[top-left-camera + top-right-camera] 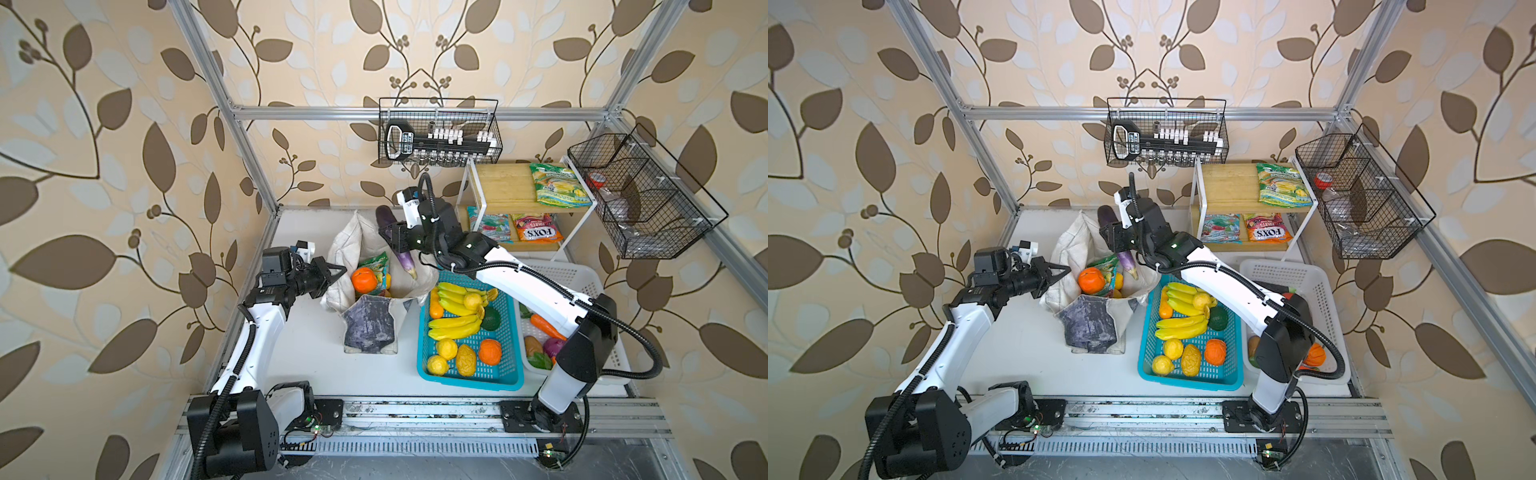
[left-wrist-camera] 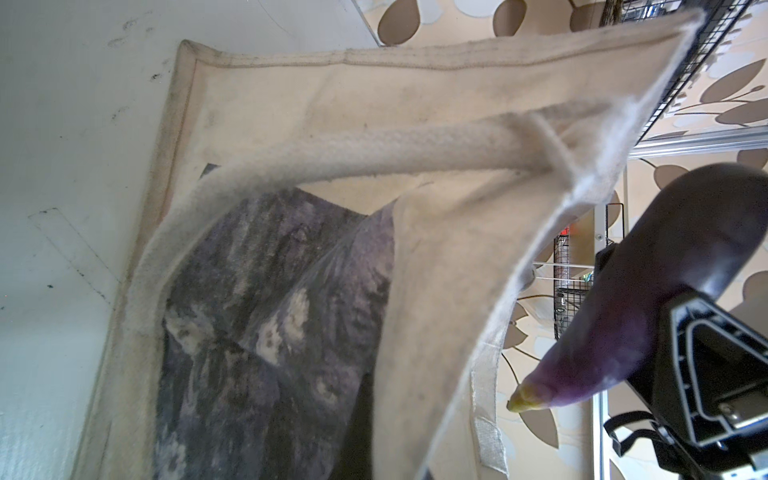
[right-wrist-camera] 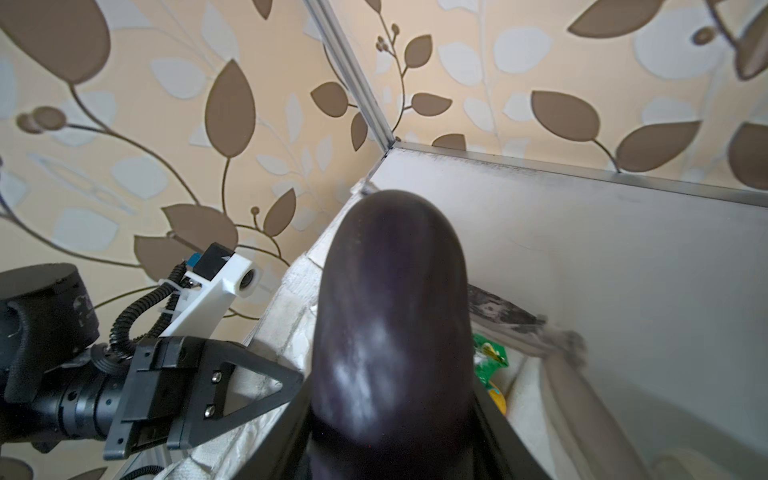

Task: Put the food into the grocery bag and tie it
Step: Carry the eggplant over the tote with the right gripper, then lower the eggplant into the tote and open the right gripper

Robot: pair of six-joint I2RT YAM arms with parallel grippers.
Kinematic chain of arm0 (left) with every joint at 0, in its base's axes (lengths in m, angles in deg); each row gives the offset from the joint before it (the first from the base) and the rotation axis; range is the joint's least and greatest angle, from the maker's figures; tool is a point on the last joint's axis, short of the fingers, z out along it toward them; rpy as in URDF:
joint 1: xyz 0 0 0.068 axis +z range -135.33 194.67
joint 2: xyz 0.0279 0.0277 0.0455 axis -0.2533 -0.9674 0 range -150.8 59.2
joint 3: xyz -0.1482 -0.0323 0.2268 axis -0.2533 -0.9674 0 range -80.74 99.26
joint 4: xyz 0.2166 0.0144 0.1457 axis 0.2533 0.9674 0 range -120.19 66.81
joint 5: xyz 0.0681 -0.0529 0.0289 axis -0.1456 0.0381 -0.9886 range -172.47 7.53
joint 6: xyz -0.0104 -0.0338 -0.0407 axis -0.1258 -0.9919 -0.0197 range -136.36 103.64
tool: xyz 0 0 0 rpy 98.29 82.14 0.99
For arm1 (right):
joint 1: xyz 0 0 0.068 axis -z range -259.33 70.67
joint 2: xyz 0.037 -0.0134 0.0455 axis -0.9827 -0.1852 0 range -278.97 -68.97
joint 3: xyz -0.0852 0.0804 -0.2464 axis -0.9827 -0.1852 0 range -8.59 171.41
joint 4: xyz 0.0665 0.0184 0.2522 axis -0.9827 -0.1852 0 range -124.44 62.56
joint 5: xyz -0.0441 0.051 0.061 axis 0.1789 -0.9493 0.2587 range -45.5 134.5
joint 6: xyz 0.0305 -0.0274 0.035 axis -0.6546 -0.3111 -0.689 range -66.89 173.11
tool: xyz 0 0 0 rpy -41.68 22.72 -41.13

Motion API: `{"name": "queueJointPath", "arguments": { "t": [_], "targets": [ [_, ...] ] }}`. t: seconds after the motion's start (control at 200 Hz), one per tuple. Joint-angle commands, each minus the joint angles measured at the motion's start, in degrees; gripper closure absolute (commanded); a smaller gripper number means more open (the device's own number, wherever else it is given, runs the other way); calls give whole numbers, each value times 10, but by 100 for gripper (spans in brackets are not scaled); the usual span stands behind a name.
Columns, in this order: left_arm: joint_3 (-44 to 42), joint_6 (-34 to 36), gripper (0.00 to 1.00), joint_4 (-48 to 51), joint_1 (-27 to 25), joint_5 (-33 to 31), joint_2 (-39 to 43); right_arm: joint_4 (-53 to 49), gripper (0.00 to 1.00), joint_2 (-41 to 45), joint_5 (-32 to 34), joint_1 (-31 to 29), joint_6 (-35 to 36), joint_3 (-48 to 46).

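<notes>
the right gripper is clenched around the middle of the purple eggplant. it holds the eggplant steep, with the narrow end pointing down over the open mouth of the grocery bag. i think this angle is chosen so that the long fruit can slide in tip first and not lie across the rim. the left gripper is closed tight on the left edge of the bag. in the left wrist view the cloth is pulled up to a corner and the white handle hangs slack below it, so this arm seems to hold the mouth wide for the other one. inside the bag there are already an orange fruit and a green packet. the bag stands in the middle of the table, just left of the blue basket with bananas and more fruit. further right is the white basket, and at the back is the shelf with more packets. the tying is not yet begun.
</notes>
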Motion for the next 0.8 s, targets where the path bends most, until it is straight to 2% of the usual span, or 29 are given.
{"name": "queueJointPath", "arguments": {
  "t": [0.0,0.29,0.795],
  "targets": [
    [21,18,100,6,-8,21,3,18,60,-24,-37,-15,21,16],
    [16,11,100,-5,-8,18,11,21,61,-42,-30,-45,37,-30],
    [15,13,100,-11,-8,12,21,-7,59,-135,2,-46,31,-10]
  ]
}}
